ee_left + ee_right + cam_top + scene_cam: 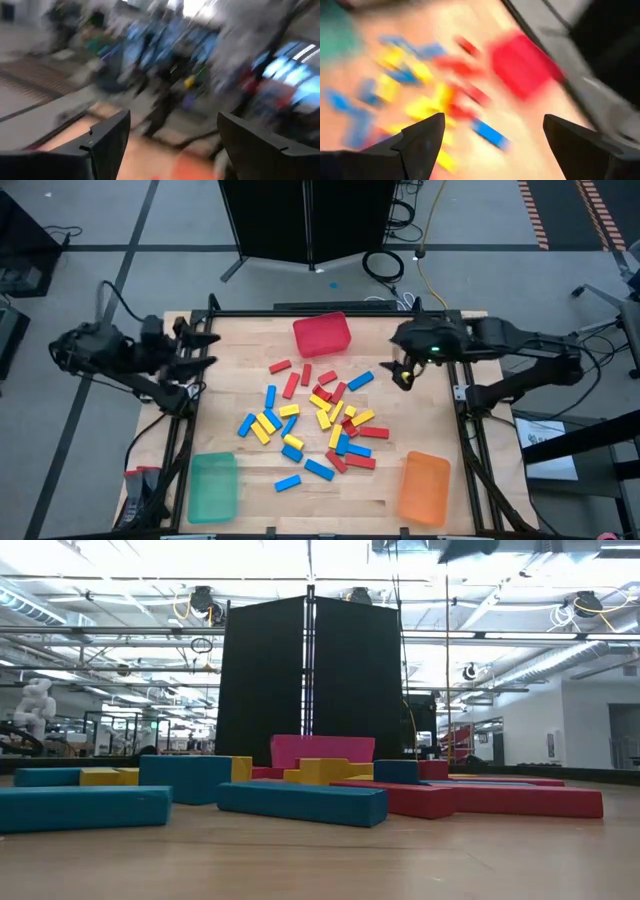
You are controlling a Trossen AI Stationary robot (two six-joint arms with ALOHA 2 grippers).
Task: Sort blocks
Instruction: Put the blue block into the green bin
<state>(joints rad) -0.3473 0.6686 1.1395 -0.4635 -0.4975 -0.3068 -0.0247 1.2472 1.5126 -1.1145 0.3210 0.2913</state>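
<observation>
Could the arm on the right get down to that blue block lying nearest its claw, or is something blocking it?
Probably yes. The right gripper hangs open high above the table, with nothing between it and the blue block.

three bins (322, 333), dozens of blocks (318, 418)

No writing, label, brand, number or sign can be read anywhere in these views.
</observation>
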